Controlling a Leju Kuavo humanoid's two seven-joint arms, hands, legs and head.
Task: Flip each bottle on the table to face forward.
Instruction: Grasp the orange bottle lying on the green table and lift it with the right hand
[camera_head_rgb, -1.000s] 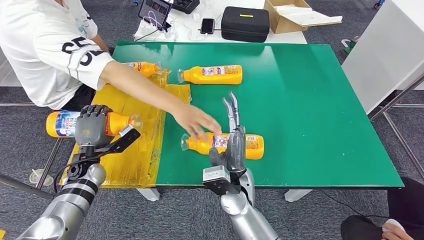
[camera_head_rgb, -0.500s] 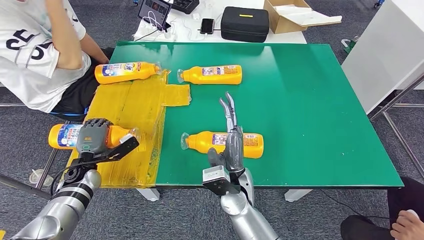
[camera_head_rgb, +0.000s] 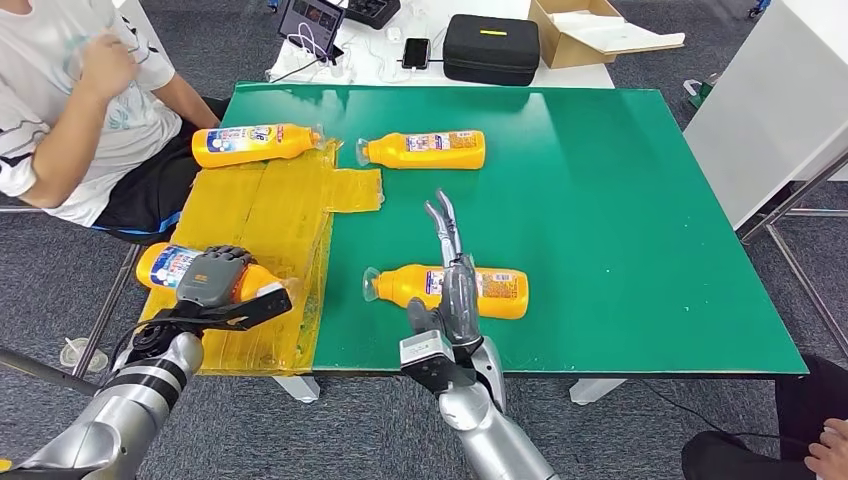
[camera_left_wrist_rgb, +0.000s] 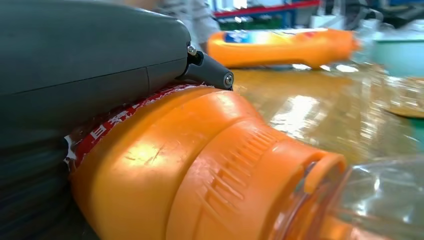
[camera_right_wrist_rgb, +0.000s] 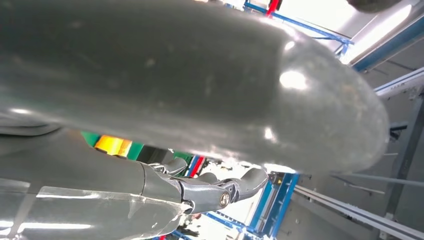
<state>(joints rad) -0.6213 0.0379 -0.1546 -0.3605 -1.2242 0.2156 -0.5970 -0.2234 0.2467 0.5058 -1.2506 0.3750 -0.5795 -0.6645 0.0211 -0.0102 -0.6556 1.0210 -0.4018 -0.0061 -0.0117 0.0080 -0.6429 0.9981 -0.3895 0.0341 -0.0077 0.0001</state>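
The bottles' (camera_head_rgb: 447, 289) labels show print too small to read; nothing else is legible.

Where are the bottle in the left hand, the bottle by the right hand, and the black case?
Bottle in left hand (camera_head_rgb: 170, 264): head view, on its blue-and-white label.
Bottle by right hand (camera_head_rgb: 498, 291): head view, on its orange body right of the hand.
Black case (camera_head_rgb: 490, 45): head view, on its lid.
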